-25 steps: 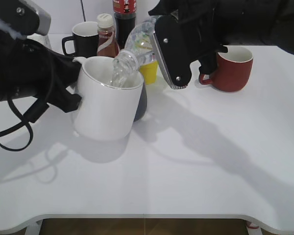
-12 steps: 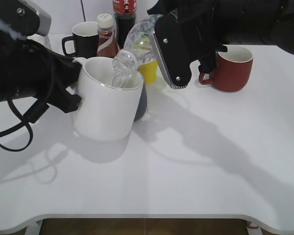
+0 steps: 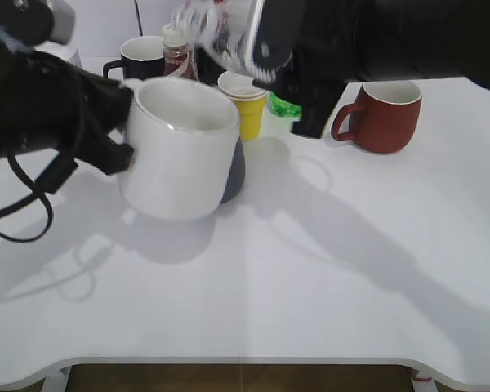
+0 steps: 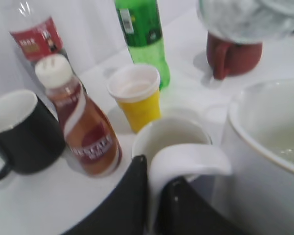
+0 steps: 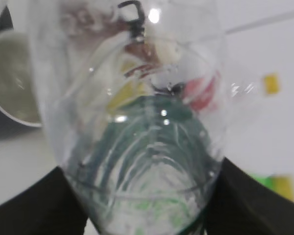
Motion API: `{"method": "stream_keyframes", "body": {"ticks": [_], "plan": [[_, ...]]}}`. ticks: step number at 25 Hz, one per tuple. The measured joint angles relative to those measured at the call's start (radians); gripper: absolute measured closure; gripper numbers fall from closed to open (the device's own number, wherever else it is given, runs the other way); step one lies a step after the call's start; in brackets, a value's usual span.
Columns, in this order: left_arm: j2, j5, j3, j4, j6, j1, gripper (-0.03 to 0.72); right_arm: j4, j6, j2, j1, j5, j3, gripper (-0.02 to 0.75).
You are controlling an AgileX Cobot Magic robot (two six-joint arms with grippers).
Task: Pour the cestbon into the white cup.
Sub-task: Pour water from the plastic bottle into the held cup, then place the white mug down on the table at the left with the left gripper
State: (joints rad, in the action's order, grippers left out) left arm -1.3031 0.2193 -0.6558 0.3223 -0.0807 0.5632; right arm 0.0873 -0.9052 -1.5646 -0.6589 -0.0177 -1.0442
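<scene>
My left tool (image 4: 154, 196) pinches the white cup (image 3: 180, 147) by its handle; my right tool (image 3: 265, 49) grips the cestbon (image 3: 208, 28) above it; a yellow cup (image 3: 243, 102) stands behind.

Clear plastic water bottle (image 5: 137, 122) filling the right wrist view, seen end-on.

The bottle's transparent ribbed body takes up most of the picture, its dark green label showing as curved bands through the plastic in the lower half, with blurred red, yellow and brown shapes refracted through the upper part. The black pincer (image 5: 142, 215) holds it from both sides at the bottom corners of the picture, closed against the body. At the left edge, a rounded white cup rim (image 5: 10, 83) shows with a pale inside. Behind lies the white table (image 5: 264, 58), with small blurred yellow and green patches to the right.
</scene>
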Motion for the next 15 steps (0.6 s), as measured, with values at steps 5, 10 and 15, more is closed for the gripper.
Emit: {"method": "stream_keyframes", "body": {"ticks": [5,10,15], "plan": [[0.010,0.048,0.000,-0.002,0.000,-0.066,0.654,-0.357,0.135,0.000,0.000,-0.029,0.023,0.295],[0.011,0.136,0.000,-0.040,0.000,-0.197,0.654,-0.420,0.369,0.000,0.012,-0.176,0.116,0.295],[-0.022,0.276,0.000,-0.053,0.000,-0.331,0.654,0.001,0.946,0.000,0.113,-0.350,0.265,0.295]]}}
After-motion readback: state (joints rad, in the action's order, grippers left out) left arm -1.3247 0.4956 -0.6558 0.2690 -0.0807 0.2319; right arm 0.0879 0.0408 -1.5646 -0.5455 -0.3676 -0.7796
